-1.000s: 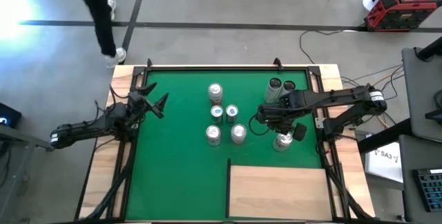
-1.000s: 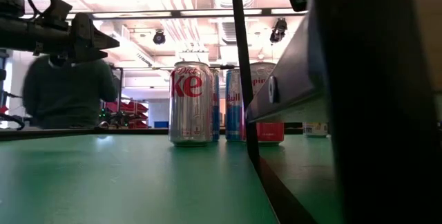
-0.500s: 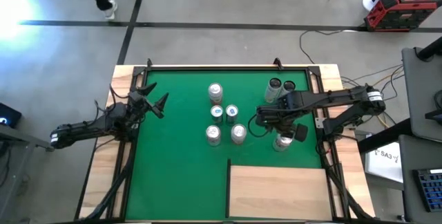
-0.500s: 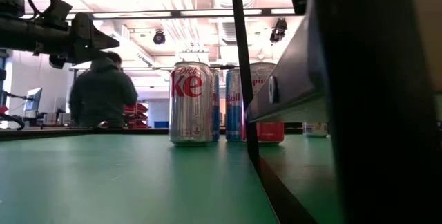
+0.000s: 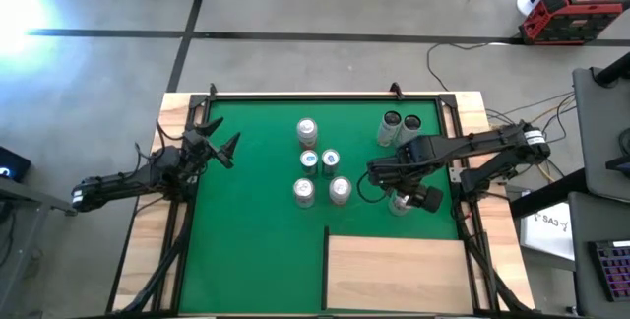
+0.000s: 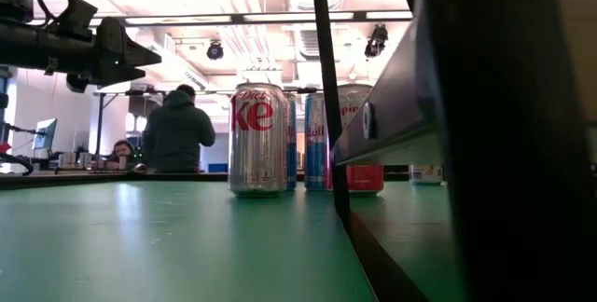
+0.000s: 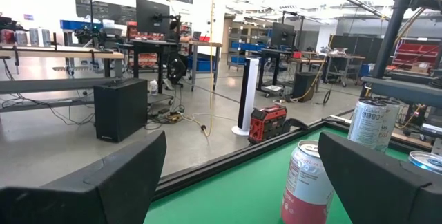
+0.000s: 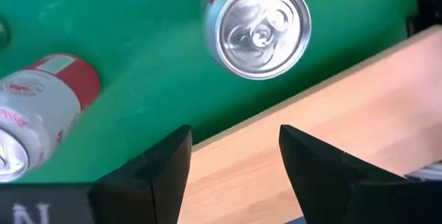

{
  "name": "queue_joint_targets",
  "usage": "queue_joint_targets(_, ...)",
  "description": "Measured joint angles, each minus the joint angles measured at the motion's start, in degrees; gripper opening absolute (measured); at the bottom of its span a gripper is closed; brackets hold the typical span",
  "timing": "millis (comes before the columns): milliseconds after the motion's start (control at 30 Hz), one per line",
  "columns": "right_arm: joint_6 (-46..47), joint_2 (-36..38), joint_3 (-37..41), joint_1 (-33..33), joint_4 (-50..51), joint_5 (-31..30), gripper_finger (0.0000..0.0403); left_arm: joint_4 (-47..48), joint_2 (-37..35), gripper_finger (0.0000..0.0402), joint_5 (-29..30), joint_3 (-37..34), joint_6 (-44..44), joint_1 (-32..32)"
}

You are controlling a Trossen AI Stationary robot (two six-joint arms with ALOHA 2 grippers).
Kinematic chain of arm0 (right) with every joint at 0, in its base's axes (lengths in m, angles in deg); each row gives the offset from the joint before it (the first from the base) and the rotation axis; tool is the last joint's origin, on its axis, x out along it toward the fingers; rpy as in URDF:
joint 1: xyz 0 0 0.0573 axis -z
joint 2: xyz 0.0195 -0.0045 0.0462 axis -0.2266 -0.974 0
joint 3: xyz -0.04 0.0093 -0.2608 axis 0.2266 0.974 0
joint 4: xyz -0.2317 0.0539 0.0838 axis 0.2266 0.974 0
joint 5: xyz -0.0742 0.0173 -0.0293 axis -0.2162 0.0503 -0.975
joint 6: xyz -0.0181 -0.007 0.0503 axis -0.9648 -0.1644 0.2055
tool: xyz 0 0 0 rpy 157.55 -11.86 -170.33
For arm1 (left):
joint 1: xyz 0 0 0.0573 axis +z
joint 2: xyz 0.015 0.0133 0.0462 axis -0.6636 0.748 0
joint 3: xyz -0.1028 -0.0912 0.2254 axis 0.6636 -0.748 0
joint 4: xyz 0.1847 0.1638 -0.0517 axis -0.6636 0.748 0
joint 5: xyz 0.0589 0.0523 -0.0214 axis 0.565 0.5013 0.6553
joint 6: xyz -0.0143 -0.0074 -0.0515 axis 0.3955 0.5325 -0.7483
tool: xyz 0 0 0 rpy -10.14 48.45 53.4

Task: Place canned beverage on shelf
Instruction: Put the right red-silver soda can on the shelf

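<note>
right wrist view | can [image 8: 259, 30] stands just beyond the right gripper [image 8: 235, 158]; fingers parted, nothing held

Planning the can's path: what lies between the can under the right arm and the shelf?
Only bare green mat separates the can and the shelf, seen in the high view.

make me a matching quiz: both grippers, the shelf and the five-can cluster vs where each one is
1 left gripper
2 right gripper
3 shelf
4 five-can cluster

a middle of the green mat
b near right corner of the mat
c left edge of the mat, open
d over the mat, right of the cluster, open and empty

Pairs: 1-c, 2-d, 3-b, 4-a
</note>
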Motion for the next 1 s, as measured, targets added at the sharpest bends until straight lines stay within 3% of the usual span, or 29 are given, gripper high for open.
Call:
queue_joint_targets(200,0.56,0.00,0.56,-3.12,-0.46,-7.27,0.0210,0.00,0.00,0.0363,0.02,0.00,0.00,-0.02)
queue_joint_targets(667,8.40,0.02,4.40,-7.39,-0.29,-7.42,0.0263,0.00,0.00,0.0363,0.02,0.00,0.00,-0.02)
queue_joint_targets(767,5.24,0.02,4.72,-7.39,0.40,-7.42,0.0269,0.00,0.00,0.0363,0.00,0.00,0.00,-0.01)
queue_joint_targets(900,-7.64,0.02,5.20,-7.68,0.53,-7.44,0.0269,0.00,0.00,0.0363,0.00,0.00,-0.01,0.00)
queue_joint_targets(1000,-6.42,-0.10,5.63,-8.00,-0.60,-7.48,0.0270,0.00,0.00,0.0363,0.00,0.00,0.00,-0.02)
